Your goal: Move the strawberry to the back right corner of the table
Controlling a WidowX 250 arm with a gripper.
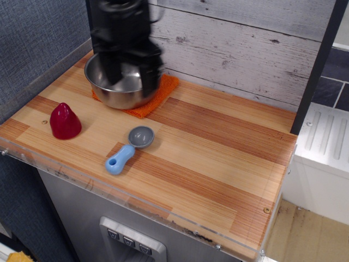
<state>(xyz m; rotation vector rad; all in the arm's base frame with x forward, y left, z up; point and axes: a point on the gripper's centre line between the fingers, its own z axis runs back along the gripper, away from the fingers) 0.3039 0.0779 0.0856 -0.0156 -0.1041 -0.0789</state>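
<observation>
The strawberry [65, 120] is a glossy dark-red cone standing upright near the front left edge of the striped wooden table [218, 147]. My gripper [128, 76] is black and blurred by motion. It hangs over the steel bowl at the back left, up and to the right of the strawberry and well apart from it. Its two fingers point down with a gap between them and hold nothing.
A steel bowl [112, 94] sits on an orange cloth [158, 95] at the back left. A blue-handled grey scoop [130, 148] lies in front of it. A white plank wall [245, 49] backs the table; a dark post [316, 65] stands at the back right corner.
</observation>
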